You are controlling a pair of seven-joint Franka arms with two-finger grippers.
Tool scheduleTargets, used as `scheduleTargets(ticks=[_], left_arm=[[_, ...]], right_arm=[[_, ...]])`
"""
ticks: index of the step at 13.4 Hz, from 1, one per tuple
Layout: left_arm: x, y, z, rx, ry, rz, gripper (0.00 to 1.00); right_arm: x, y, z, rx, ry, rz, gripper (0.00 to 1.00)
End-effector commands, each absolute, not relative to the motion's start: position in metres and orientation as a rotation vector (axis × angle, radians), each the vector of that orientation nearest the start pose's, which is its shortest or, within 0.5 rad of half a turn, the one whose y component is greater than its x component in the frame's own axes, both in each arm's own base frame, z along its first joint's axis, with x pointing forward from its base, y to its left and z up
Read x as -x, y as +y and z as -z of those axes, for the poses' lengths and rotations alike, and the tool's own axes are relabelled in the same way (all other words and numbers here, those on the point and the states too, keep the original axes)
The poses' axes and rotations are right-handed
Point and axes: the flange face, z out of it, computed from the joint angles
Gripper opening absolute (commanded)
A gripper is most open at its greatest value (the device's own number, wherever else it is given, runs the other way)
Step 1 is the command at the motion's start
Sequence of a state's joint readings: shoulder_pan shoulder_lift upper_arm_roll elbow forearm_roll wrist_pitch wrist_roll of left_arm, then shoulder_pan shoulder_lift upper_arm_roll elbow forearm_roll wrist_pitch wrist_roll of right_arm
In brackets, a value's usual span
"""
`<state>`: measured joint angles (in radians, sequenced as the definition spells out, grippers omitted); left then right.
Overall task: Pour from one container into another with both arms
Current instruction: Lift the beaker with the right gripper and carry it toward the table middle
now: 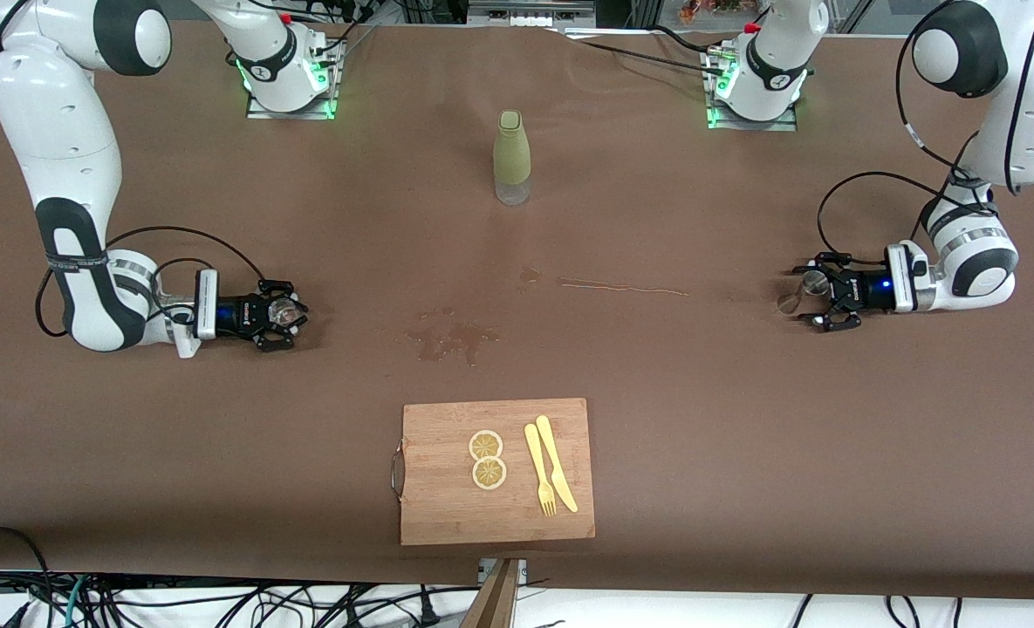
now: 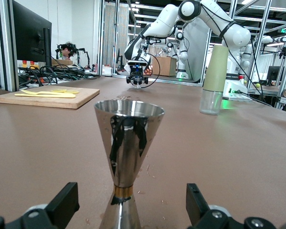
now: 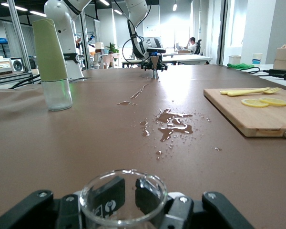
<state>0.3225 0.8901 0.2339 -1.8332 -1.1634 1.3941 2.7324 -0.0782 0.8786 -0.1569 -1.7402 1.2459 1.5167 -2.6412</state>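
Wooden cutting board (image 1: 497,488) lies on brown table (image 1: 743,436) near spilled liquid (image 1: 455,340).

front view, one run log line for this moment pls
right tool: shut on glass cup | left tool: open around steel jigger | spill: on table

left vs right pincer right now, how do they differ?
Left pincer: fingers open around a steel jigger, not touching it. Right pincer: shut on a clear glass.
Left is at the left arm's end of the table, right at the right arm's end.
Shared: both low at the table, pointing toward its middle.
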Motion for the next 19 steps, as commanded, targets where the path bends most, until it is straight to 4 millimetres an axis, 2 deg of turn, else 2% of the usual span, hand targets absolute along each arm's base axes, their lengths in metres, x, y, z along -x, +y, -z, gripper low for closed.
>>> scheduleTargets(ticks=[1, 3, 6, 8, 13, 17, 19], left_arm=[[-0.485, 0.174, -0.053, -1.366, -1.323, -1.166, 0.99], [-0.484, 0.173, -0.052, -1.361, -1.32, -1.165, 0.97], [-0.484, 0.174, -0.054, -1.354, -1.322, -1.162, 0.81], [-0.484, 0.174, -0.054, -1.352, -1.322, -1.16, 0.81], [-0.482, 0.174, -0.056, -1.334, -1.306, -1.159, 0.81], [-0.481, 0.177, -0.059, -1.324, -1.302, -1.164, 0.71], [-0.481, 0.178, -0.059, -1.325, -1.303, -1.165, 0.71]], right_arm=[[-0.587, -0.012, -0.113, 1.27, -1.423, 0.978, 0.2], [-0.591, -0.004, -0.122, 1.274, -1.418, 0.965, 0.2], [-0.603, 0.015, -0.163, 1.294, -1.452, 0.942, 0.2], [-0.611, 0.025, -0.186, 1.311, -1.465, 0.937, 0.2], [-0.622, 0.064, -0.267, 1.424, -1.52, 0.929, 0.2], [-0.62, 0.097, -0.295, 1.477, -1.53, 0.901, 0.2], [-0.62, 0.115, -0.304, 1.525, -1.536, 0.885, 0.2]])
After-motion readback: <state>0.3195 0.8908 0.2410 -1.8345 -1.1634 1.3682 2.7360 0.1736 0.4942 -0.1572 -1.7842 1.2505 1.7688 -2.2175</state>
